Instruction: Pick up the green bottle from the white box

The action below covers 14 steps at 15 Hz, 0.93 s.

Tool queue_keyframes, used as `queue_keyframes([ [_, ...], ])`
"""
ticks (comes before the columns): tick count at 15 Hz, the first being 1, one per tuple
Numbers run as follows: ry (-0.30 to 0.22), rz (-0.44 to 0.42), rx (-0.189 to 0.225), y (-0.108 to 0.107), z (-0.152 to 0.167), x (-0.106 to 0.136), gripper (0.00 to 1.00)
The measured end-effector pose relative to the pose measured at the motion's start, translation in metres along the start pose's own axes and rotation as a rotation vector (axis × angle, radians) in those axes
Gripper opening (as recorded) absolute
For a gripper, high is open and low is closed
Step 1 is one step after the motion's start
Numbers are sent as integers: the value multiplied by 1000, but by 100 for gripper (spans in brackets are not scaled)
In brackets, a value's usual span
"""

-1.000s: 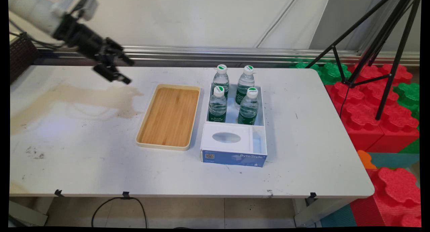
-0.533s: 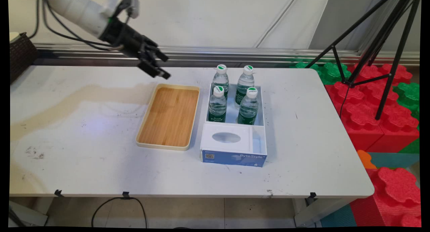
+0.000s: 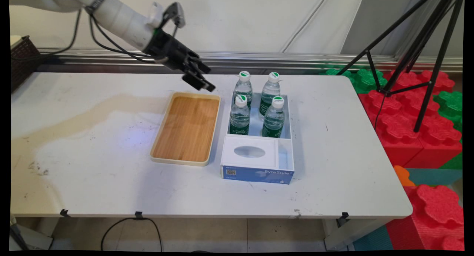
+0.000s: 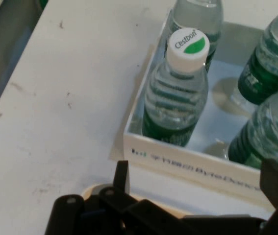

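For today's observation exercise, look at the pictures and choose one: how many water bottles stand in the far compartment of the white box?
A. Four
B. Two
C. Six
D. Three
A. In the main view four capped water bottles stand upright in two rows in the far compartment of the white box, beside the wooden tray.

hand view: your tool (image 4: 197, 196) is cut off at the bottom edge | three bottles cropped at top and right | box (image 4: 188, 164) lettering blurred, unreadable
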<state>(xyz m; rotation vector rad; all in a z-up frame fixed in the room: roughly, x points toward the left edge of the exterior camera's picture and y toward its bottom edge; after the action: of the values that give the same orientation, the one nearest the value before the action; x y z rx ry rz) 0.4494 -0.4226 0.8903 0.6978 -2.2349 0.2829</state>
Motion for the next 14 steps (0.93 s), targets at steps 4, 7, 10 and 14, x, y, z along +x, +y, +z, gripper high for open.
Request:
queue_keyframes([
  [4, 12, -15, -8, 0, 30, 3, 100],
  [7, 20, -23, -8, 0, 48, 5, 100],
  [10, 28, -35, -9, 0, 65, 7, 100],
  [14, 41, -49, -9, -1, 85, 9, 100],
])
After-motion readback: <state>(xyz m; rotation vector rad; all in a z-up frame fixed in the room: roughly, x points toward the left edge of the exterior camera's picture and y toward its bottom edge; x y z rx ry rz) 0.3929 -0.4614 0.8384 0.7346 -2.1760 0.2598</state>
